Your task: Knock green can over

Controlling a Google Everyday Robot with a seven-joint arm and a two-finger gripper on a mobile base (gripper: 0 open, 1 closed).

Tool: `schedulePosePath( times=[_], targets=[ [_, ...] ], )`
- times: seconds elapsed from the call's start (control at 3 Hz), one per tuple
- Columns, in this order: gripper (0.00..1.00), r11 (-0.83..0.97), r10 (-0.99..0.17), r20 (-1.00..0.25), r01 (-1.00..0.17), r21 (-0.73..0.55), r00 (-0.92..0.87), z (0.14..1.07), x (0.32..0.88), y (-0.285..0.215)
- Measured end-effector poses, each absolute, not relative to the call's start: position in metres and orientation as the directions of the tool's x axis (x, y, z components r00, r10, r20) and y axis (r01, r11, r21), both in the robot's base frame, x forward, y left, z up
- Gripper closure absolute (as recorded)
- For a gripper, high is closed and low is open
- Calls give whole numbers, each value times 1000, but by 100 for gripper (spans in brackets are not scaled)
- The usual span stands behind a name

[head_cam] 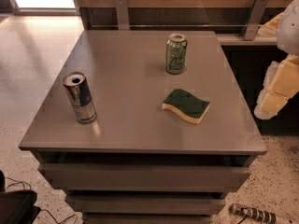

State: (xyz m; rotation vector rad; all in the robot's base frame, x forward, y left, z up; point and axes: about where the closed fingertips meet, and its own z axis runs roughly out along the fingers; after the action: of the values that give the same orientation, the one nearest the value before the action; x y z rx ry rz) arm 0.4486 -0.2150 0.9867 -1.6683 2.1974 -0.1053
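Room: speckled pale floor point(32, 78).
Table: grey square table point(126, 87).
Can: green aluminium drink can point(176, 53) upright, rear.
Tool: pale tool point(276, 88) beyond the table's right edge; open and empty.

We see the green can point(176, 55) as glossy painted metal with a bare silver rim, and the silver-and-blue can point(80, 98) is shiny metal too; the grey table point(121, 78) under them is smooth with a soft sheen. The sponge point(186, 105) has a rough matt green face over pale yellow foam. The gripper point(280, 90), at the right edge beside the table, seems to us matt pale plastic.
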Motion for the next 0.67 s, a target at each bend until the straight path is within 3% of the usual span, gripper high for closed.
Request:
schedulePosePath(
  times=[0.67],
  targets=[
    [0,458,-803,-535,-848,-269,-264,966,506,-222]
  ],
)
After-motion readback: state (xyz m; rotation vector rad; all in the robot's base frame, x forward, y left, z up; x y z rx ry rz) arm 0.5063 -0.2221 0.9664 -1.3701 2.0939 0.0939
